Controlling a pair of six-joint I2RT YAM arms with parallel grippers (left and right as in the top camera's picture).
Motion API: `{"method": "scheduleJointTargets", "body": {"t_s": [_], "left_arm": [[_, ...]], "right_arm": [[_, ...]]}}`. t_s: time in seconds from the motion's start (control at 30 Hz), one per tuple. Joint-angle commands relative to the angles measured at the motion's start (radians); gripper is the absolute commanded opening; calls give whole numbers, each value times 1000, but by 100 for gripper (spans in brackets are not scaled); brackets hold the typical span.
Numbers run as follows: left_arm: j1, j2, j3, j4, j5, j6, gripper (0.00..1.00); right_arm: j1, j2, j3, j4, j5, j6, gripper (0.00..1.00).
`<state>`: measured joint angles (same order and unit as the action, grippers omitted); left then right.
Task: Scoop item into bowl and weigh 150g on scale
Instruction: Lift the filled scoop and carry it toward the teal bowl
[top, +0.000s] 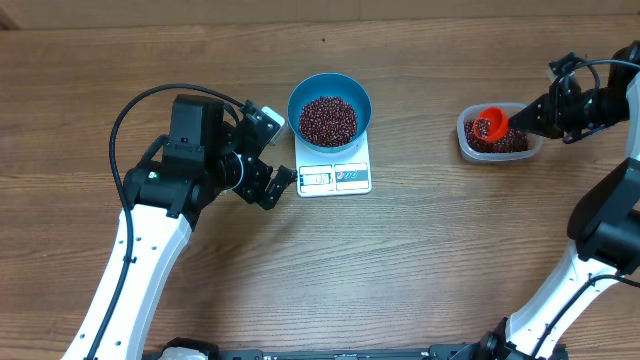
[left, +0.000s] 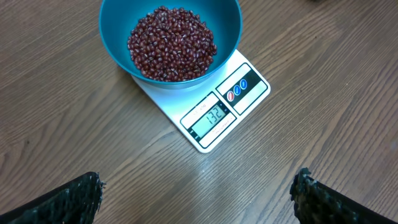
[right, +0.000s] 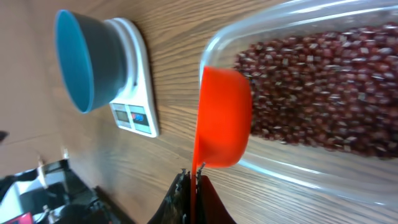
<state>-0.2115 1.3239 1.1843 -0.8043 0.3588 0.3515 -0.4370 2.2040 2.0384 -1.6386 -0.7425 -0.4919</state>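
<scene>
The blue bowl (top: 301, 100) stands on the white scale (top: 352, 178) and holds a heap of dark red-brown beans (top: 329, 119). In the left wrist view the bowl (left: 118, 25), its beans (left: 172, 45) and the scale (left: 249, 84) lie ahead of my left gripper (left: 198, 183), which is open and empty over bare table. The scale's display shows 132. My right gripper (right: 194, 177) is shut on the thin handle of a red scoop (right: 222, 118). The scoop (top: 490, 124) is held above a clear tub (top: 463, 136) of beans (right: 323, 87).
The clear tub (right: 298, 171) sits at the right of the table, apart from the scale (right: 134, 93) and bowl (right: 78, 59). My left gripper (top: 272, 153) hovers just left of the scale. Bare wood surrounds everything.
</scene>
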Motion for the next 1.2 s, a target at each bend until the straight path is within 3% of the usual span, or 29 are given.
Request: {"method": "scheduleJointTargets", "body": {"t_s": [0.0, 0.33, 0.57, 0.7, 0.93, 1.17], "left_arm": [[0, -3, 10, 0, -3, 23, 100], [0, -3, 10, 0, -3, 23, 100], [0, -3, 10, 0, -3, 23, 99], [0, -3, 10, 0, -3, 23, 99], [0, -3, 10, 0, -3, 23, 100], [0, -3, 10, 0, -3, 23, 100]], "right_arm": [[-2, 7, 32, -5, -91, -42, 4], [48, 4, 35, -21, -203, -38, 4], [228, -3, 143, 7, -202, 51, 4], [355, -3, 175, 148, -203, 188, 4], [513, -3, 175, 236, -182, 197, 4], [597, -6, 260, 232, -19, 206, 4]]}}
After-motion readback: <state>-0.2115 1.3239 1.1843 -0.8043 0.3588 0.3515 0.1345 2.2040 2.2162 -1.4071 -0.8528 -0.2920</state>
